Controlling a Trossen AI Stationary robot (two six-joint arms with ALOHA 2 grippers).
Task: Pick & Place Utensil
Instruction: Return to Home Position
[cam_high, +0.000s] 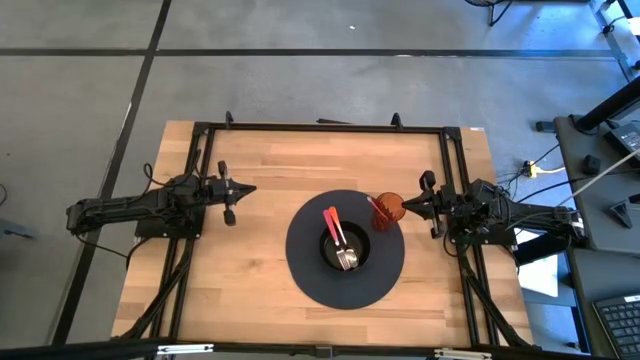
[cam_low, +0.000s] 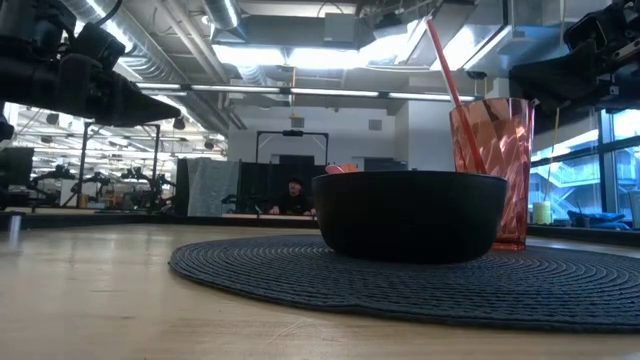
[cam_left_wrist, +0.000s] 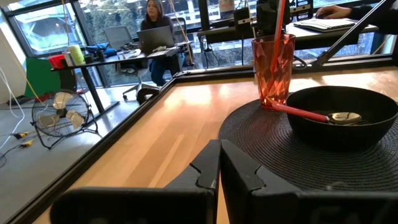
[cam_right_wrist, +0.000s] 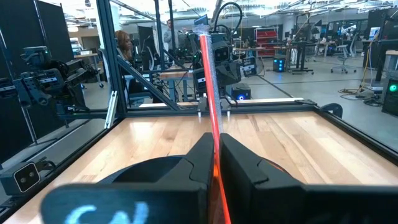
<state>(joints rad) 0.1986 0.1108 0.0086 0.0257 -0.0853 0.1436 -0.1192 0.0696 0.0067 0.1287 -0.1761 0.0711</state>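
A black bowl (cam_high: 345, 248) stands in the middle of a round dark woven mat (cam_high: 310, 275). Two red-handled utensils (cam_high: 333, 225) lie in it, metal heads (cam_left_wrist: 345, 117) down in the bowl, handles resting on its far rim. A red faceted cup (cam_high: 390, 210) stands on the mat's far right edge, and a thin red stick (cam_low: 450, 85) in it leans on the rim. My left gripper (cam_high: 250, 189) hovers shut left of the mat, pointing level at it. My right gripper (cam_high: 405, 206) hovers shut just right of the cup, with the stick (cam_right_wrist: 208, 81) beyond its fingertips (cam_right_wrist: 216, 138).
Black frame rails (cam_high: 320, 127) run along the table's far edge and down both sides by the arms. Bare wood (cam_high: 240, 270) lies left of the mat and along the near edge. Beyond the table a person (cam_left_wrist: 154, 25) sits at a desk.
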